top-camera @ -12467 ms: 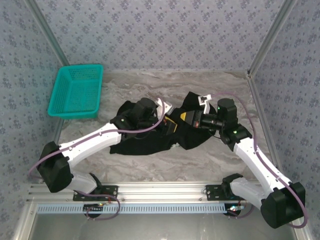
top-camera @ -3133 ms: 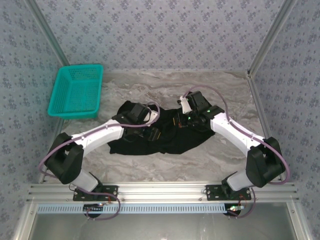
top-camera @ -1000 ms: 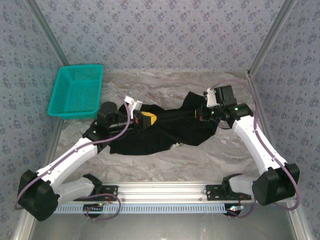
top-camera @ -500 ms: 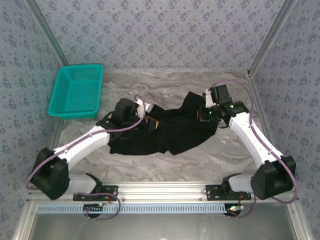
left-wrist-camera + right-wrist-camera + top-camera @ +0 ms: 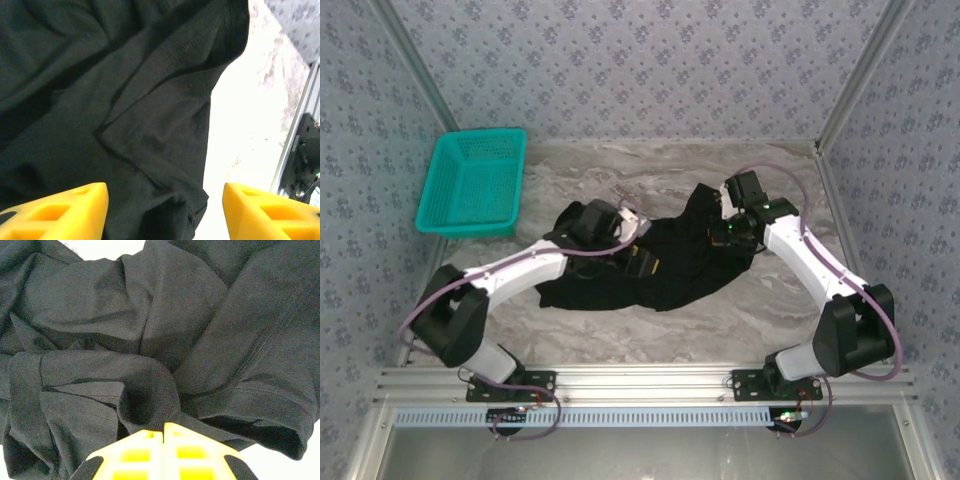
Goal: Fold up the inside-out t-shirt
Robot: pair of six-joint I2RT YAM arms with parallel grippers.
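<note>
Top external view: the black soft-cloth t-shirt (image 5: 620, 285), plain black face up, is lying crumpled on the grey marbled tabletop (image 5: 750, 310). Its long axis is running left to right and rising a little toward the far right. The left arm (image 5: 520, 270) and the right arm (image 5: 800, 260) are reaching in over it from opposite ends. The left fingers (image 5: 642, 263) are hovering over the middle of the cloth. The right fingers (image 5: 720, 232) are sitting at its far-right end, where the cloth is bunching upward.

Left wrist view: the left fingers (image 5: 75, 205) are standing wide apart with nothing clamped between them. The cloth is lying below and ahead of them. A stitched hem (image 5: 190, 47) is running away from the fingers, with bare tabletop just to its right.

Right wrist view: the right fingers (image 5: 142, 452) are pressing together and wrinkles are converging on their tips, so they are judged to be pinching a fold of the t-shirt.

Relation governing the coming move: with the right end caught in that pinch, the free cloth is stretching leftward, and the left arm is lying nearer to its near hem.

The overhead view is giving the garment's whole outline and axis but merging its folds into one black mass. The wrist views are resolving the hem, the seams and the pinch.
</note>
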